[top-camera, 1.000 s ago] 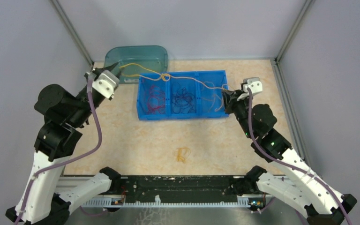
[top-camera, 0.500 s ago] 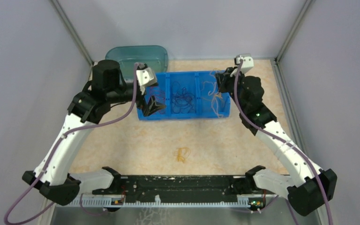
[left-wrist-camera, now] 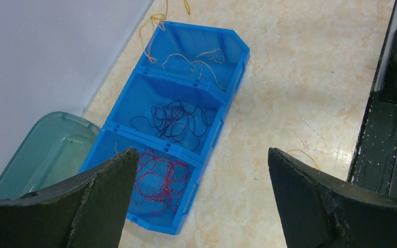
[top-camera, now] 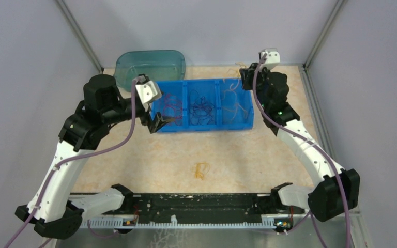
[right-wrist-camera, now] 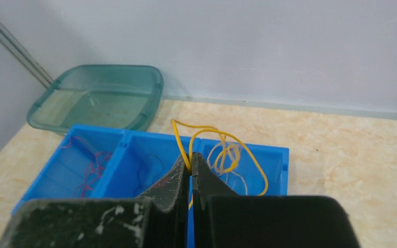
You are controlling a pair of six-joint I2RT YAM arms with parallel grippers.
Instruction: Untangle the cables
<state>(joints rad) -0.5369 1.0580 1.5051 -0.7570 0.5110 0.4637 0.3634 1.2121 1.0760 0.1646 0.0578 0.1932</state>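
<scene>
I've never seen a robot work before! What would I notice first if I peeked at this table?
First, the bright blue tray toward the back of the table. It has red cables at one end, dark cables in the middle and pale yellow cables at the other end. Next, the right gripper pinches a yellow cable above the tray, while the left gripper hangs wide open by the red end.

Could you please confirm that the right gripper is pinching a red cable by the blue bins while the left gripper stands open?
Not quite: the cable pinched in the right gripper is yellow, not red, as the right wrist view shows. It is by the blue bins, and the left gripper does stand open.
</scene>
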